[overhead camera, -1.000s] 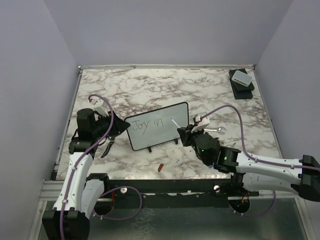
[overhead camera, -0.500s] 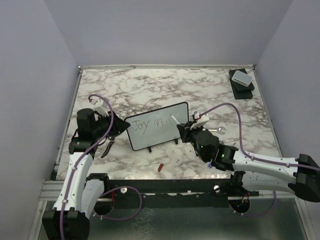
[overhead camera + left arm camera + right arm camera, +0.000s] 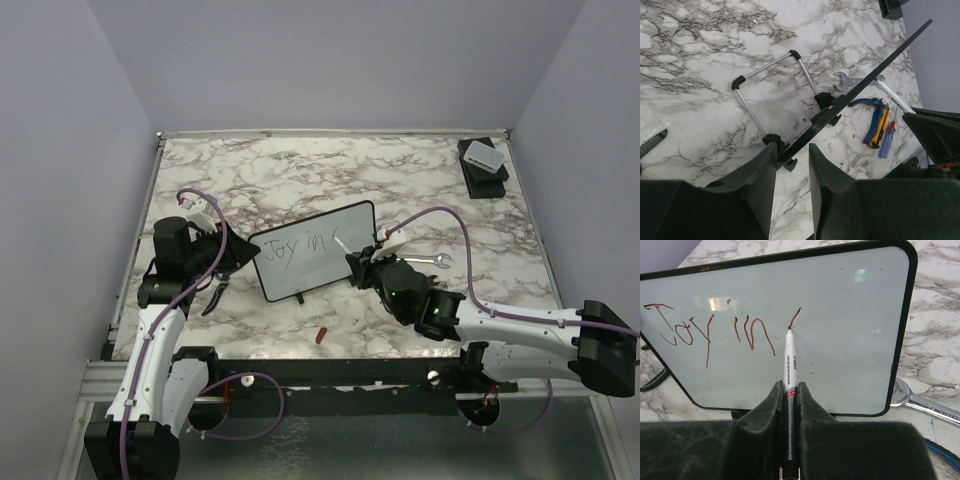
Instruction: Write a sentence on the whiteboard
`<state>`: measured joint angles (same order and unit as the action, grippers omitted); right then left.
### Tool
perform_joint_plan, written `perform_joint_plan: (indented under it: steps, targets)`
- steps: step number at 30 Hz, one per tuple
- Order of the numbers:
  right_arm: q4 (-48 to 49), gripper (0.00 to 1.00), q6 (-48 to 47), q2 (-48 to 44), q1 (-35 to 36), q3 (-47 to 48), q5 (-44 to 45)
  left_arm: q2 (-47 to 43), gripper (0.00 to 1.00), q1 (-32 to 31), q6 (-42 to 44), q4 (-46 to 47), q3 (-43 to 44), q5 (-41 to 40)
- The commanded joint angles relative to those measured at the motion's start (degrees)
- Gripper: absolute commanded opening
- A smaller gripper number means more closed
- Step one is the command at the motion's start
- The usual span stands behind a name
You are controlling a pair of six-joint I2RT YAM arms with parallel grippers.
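Whiteboard [image 3: 305,250] stands left of centre, toward the worktop's [image 3: 300,170] near edge. The sentence [image 3: 710,332] reads "Joy in" plus one stroke. Right fingers [image 3: 765,410] clamp the marker [image 3: 790,365], tip on the board. Left fingers [image 3: 760,175] straddle its left edge with a narrow gap; we cannot tell whether they grip.

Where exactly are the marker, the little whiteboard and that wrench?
marker [image 3: 790,357]: right wrist view, on its white barrel.
whiteboard [image 3: 850,340]: right wrist view, on its blank white face.
wrench [image 3: 930,406]: right wrist view, on its shaft.
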<state>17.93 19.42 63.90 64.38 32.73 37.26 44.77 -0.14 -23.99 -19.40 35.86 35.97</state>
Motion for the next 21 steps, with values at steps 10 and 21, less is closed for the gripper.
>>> perform_joint_plan:
  steps: [10, 21]
  targets:
    - [-5.5, 0.01, 4.9, -2.0, -0.3, -0.7, 2.6, -0.8, 0.33, -0.4, 0.0, 0.0, -0.5, 0.6]
    - [-7.3, 0.01, 6.3, -1.0, -0.3, -1.0, 1.8, -0.8, 0.33, -0.4, -0.1, 0.0, -0.5, 0.7]
